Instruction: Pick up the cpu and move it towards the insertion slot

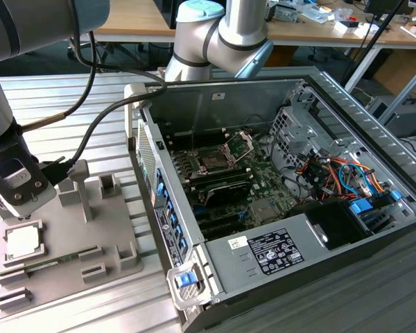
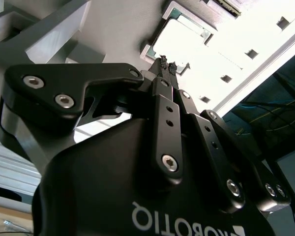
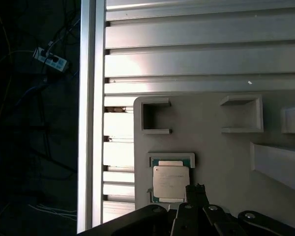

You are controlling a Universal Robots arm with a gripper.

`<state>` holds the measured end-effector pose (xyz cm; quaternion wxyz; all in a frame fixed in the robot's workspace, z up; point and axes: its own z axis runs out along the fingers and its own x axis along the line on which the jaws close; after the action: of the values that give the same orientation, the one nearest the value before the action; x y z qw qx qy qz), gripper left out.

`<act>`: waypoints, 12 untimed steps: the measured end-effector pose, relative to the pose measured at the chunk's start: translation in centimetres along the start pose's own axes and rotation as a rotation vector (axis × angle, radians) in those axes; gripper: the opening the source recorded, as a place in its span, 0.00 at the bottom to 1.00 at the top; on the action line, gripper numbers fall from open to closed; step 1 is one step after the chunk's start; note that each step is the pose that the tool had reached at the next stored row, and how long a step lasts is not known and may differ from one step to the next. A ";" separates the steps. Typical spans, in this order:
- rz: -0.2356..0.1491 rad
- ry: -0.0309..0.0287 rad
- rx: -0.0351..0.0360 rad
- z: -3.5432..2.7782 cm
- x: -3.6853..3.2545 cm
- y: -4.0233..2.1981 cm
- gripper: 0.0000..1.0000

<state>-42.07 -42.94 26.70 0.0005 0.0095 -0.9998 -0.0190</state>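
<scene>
Your first wrist view looks straight down on the cpu (image 3: 171, 181), lying flat in its nest on the grey fixture plate (image 3: 221, 162). The gripper (image 3: 196, 188) is right by one edge of it, fingertips pinched together on nothing. The exterior view gives you what that one misses: the insertion slot (image 1: 215, 158) sits well apart, inside the open computer case (image 1: 194, 107), and the case's side wall stands between. A memory stick (image 1: 52, 261) lies just beside the cpu.
</scene>
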 end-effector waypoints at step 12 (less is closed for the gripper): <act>0.000 -0.0001 0.0000 0.38 0.04 -0.06 0.11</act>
<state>-42.11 -42.99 26.31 0.0005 0.0095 -0.9998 -0.0191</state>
